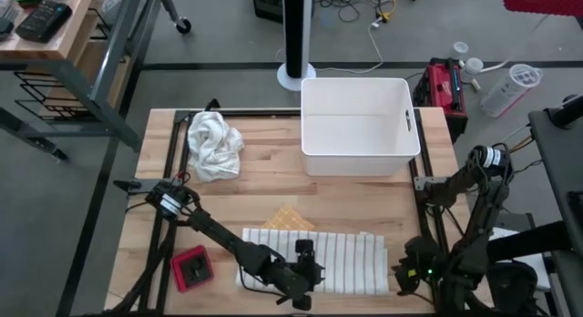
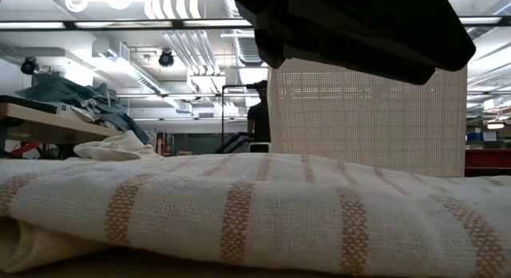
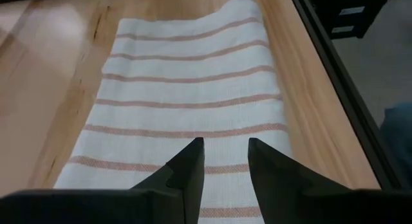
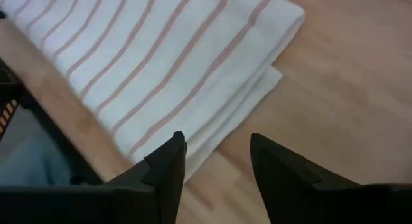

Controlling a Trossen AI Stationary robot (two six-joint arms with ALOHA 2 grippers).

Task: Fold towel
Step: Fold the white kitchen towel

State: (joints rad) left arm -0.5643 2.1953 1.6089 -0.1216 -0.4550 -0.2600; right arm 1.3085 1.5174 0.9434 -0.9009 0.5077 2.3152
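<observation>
1. Pale wooden desk (image 1: 273, 185) carried a white, orange-striped woven towel (image 1: 337, 258), lying folded flat at its near edge.
2. Left hand (image 3: 225, 161) hovered over the towel, fingers parted, grasping nothing.
3. Right hand (image 4: 217, 161) hung by the towel's corner, released.
4. Towel appeared soft, light and limp; layered corners looked the best hold.

Wooden table (image 1: 264, 194): striped towel (image 1: 337, 258), crumpled cloth (image 1: 214, 146), white bin (image 1: 358, 126), red box (image 1: 192, 268).

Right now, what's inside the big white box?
The white box looks empty: from above only its bare white bottom shows. What lies under it is covered. The crumpled white cloth sits beside it on the table, not inside.
</observation>
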